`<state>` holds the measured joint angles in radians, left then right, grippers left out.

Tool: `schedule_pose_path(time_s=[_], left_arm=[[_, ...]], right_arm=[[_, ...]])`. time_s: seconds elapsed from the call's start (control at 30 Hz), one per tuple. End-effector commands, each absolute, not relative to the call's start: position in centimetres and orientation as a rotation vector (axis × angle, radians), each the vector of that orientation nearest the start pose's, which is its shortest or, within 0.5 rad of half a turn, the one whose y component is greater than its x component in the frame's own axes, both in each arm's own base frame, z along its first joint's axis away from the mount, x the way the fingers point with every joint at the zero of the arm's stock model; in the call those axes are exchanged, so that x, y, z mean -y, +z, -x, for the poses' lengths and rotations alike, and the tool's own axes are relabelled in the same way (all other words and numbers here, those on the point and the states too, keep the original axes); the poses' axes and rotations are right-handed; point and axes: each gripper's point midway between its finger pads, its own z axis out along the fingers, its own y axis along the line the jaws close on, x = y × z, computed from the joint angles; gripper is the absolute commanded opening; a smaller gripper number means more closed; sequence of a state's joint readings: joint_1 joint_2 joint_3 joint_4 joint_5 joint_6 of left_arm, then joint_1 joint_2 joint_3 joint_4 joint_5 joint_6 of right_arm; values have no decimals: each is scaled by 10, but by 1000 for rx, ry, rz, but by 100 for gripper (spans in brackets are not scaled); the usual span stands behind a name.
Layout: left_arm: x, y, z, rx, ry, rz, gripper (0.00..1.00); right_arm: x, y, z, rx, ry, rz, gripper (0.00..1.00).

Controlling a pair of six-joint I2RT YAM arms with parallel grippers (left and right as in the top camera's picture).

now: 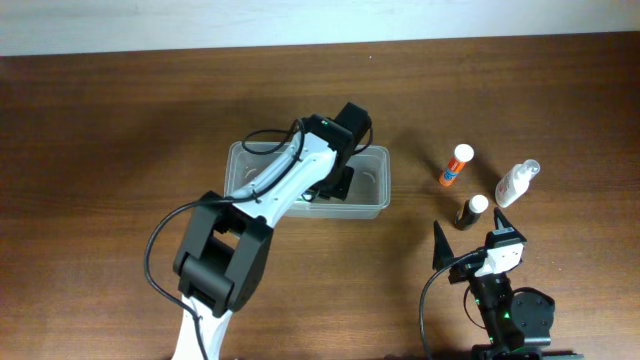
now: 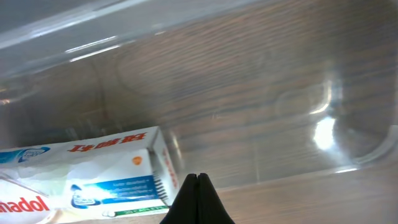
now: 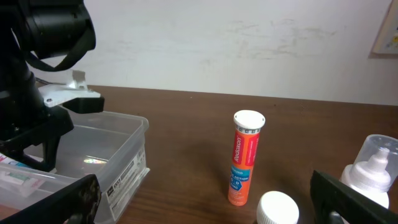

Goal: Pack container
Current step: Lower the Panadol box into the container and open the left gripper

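The clear plastic container [image 1: 372, 196] stands at the table's middle. A white and blue medicine box [image 2: 93, 168] lies flat on its floor; it also shows in the right wrist view [image 3: 18, 179]. My left gripper [image 1: 335, 185] is down inside the container, shut and empty, its tips [image 2: 198, 177] just right of the box's end. My right gripper [image 1: 470, 228] is open and empty at the front right, its fingers [image 3: 208, 202] spread on either side of a small dark bottle with a white cap [image 3: 278, 209].
An orange tube [image 1: 456, 166] stands right of the container and shows in the right wrist view [image 3: 244, 158]. A white spray bottle [image 1: 517, 182] with a clear cap stands further right. The dark bottle [image 1: 471, 211] stands just ahead of the right gripper.
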<state>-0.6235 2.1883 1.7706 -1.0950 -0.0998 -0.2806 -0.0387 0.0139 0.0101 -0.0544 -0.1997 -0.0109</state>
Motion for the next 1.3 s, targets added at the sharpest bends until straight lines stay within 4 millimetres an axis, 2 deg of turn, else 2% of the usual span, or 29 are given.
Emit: schedule_pose_path(time_s=[0.0, 0.97, 1.27], left_arm=[[234, 34, -365, -3025, 88, -469, 0], [235, 33, -365, -3034, 60, -460, 0], [233, 23, -364, -3054, 77, -465, 0]], right_arm=[[-22, 160, -245, -1628, 115, 120, 98], [-22, 160, -245, -1628, 116, 119, 98], [-22, 160, -245, -1628, 116, 119, 98]])
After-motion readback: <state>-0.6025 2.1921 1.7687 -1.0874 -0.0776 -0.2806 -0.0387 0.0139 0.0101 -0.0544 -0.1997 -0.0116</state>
